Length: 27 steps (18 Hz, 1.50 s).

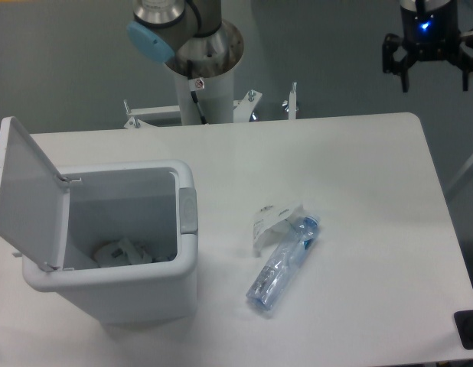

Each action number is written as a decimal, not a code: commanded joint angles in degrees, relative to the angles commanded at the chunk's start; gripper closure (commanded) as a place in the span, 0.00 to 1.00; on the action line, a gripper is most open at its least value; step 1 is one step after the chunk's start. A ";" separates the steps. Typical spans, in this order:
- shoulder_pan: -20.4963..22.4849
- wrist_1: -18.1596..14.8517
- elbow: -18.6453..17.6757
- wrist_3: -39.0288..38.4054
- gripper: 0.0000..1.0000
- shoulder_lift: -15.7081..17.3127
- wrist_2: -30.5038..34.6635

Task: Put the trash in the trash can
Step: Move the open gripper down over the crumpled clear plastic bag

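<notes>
The gripper hangs at the far right, jaws apart and empty. The bottle lies mid-desk at its 7 o'clock, long axis running 1 to 7, wrapper touching its upper end, trash can open toward 9.

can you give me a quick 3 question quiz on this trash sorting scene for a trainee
1. True or false: the trash can has its lid open.
2. Where is the crushed bottle? A) inside the can B) on the table, right of the can C) in the gripper
3. What white item touches the bottle's upper end?

Key
1. True.
2. B. The gripper is open and empty, high over the table's far right corner.
3. The paper wrapper.
</notes>
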 joint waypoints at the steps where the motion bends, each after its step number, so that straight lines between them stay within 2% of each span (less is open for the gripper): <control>1: 0.00 0.17 -0.44 0.09 0.00 0.00 0.09; 5: -0.35 0.61 -1.84 -0.35 0.00 0.35 -0.26; 9: -1.58 2.63 -3.51 -0.79 0.00 -0.52 -0.79; 11: -2.81 2.90 -5.26 -6.73 0.00 -1.49 -1.05; 13: -5.61 5.09 -6.76 -12.89 0.00 -3.15 -1.14; 16: -7.90 6.50 -8.61 -16.43 0.00 -5.88 -0.79; 18: -10.36 6.68 -10.27 -16.26 0.00 -6.59 -0.97; 20: -10.63 6.85 -13.35 -15.38 0.00 -7.82 -0.97; 23: -13.00 7.47 -13.97 -8.55 0.00 -10.89 -0.01; 27: -14.32 7.65 -15.91 -7.65 0.00 -11.77 -1.40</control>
